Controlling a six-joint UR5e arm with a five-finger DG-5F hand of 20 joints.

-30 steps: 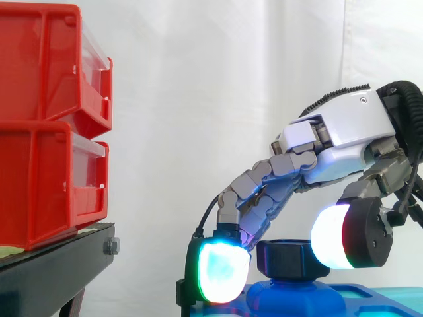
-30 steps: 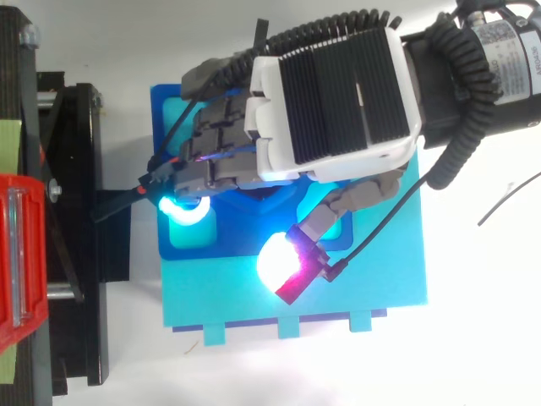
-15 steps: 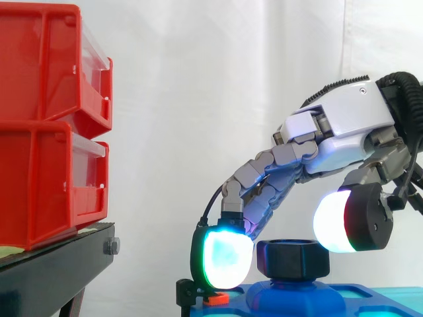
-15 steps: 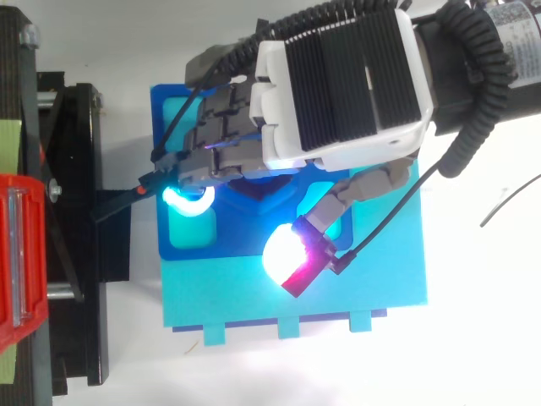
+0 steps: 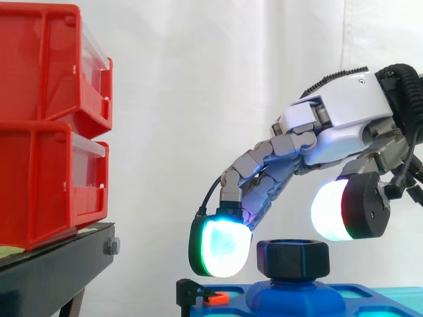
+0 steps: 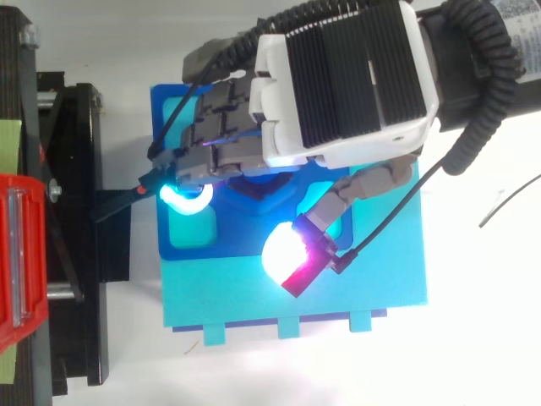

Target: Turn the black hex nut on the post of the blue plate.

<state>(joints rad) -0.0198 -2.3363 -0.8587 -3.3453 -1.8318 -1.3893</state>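
Note:
The black hex nut [image 5: 293, 259] sits on the post of the blue plate [image 5: 370, 297], low in the side view. My hand [image 5: 344, 119] hovers above it, reaching in from the right. One glowing cyan fingertip [image 5: 221, 247] hangs just left of the nut with a small gap. The thumb's white and red pad [image 5: 338, 211] floats above the nut's right side, clear of it. The fingers are spread and hold nothing. From above, the hand [image 6: 338, 85] covers the middle of the blue plate [image 6: 220, 241] and partly hides the nut.
Two stacked red bins [image 5: 46, 125] stand on a black stand [image 5: 53, 271] to the left of the plate. A small black and orange clip [image 5: 211, 297] lies at the plate's left end. The white curtain hangs behind.
The hand has risen a little. Both the cyan fingertip and the thumb pad now sit higher. The nut stays in place.

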